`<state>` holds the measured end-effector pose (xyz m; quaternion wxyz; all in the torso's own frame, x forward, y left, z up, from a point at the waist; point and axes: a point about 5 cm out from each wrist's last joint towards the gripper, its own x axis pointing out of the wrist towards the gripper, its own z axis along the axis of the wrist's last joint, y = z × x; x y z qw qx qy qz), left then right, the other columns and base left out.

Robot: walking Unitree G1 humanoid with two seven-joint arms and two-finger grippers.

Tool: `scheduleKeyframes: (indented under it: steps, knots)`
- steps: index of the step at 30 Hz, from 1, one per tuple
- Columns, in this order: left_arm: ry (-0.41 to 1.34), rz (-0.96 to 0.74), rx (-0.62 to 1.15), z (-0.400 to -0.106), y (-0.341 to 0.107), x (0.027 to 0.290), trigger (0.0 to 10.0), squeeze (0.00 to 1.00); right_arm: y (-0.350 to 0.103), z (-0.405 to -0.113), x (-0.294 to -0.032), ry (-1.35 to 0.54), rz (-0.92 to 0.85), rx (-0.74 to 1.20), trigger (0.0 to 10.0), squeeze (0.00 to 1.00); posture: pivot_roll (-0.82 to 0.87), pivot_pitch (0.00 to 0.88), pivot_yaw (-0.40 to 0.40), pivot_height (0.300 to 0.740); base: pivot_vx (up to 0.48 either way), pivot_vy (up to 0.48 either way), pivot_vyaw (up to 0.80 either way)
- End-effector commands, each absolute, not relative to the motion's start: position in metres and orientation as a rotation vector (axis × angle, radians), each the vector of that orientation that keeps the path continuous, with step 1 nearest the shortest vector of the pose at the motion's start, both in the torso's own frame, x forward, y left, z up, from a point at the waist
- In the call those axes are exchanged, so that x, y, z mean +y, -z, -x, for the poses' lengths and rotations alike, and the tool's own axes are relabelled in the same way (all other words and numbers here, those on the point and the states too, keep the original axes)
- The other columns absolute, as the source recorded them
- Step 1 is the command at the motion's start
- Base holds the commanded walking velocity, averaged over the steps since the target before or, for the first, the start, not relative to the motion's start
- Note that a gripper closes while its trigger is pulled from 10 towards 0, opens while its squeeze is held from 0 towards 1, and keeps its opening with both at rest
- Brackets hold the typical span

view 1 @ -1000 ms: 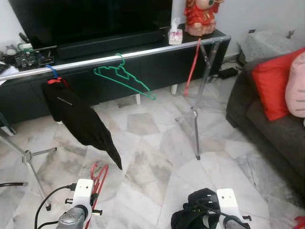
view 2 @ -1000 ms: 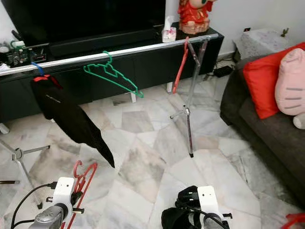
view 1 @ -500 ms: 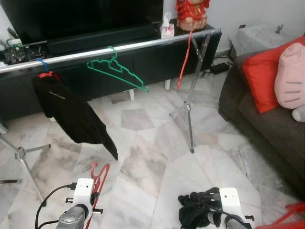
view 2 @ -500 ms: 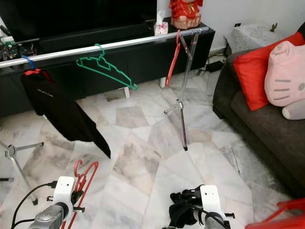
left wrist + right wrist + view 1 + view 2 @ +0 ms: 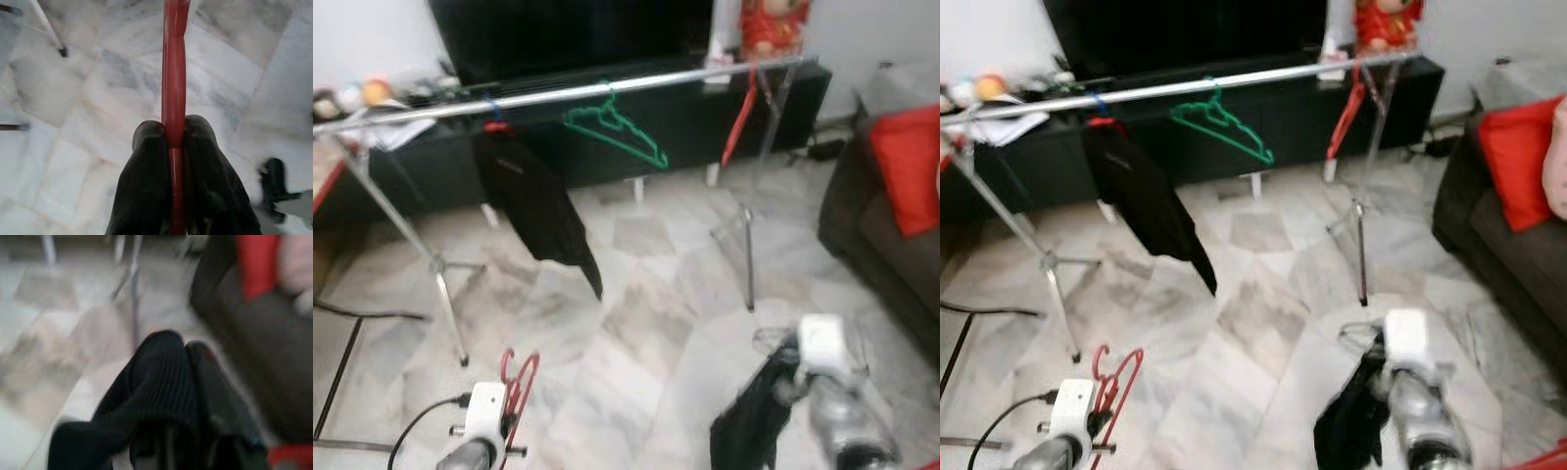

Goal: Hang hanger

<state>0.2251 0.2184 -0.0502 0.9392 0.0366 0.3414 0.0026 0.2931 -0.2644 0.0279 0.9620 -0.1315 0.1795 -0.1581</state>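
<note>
The view is swinging left along the rail; the left hand is pinching the red hanger, the right hand dark cloth.

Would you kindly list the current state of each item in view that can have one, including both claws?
Left claw: shut on the red hanger, held low over the floor.
Right claw: shut on a black garment, which hangs down.
Green hanger: hooked on the rail, empty, tilted.
Black shirt: hanging from the rail, draped downward.
Other red hanger: dangling at the rail's end.
</note>
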Motion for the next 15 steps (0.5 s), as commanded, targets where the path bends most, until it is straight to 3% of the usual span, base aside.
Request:
scheduleKeyframes:
  steps: [1,8,15]
  knots:
    - [-0.008,-0.078,0.693,-0.226,0.049,0.219,10.0,0.00,-0.006,-0.276,-0.261,0.315,0.250,0.456,10.0,0.00,-0.08,0.017,-0.004,0.740,-0.360,0.000,-0.80]
    - [-0.009,-0.086,0.683,-0.225,0.050,0.219,10.0,0.00,-0.016,-0.282,-0.265,0.324,0.261,0.415,10.0,0.00,-0.07,0.011,-0.004,0.740,-0.360,0.000,-0.74]
    - [-0.017,-0.116,0.662,-0.222,0.050,0.219,10.0,0.00,-0.031,-0.294,-0.263,0.312,0.292,0.350,10.0,0.00,-0.06,0.000,-0.004,0.740,-0.358,0.000,0.00]
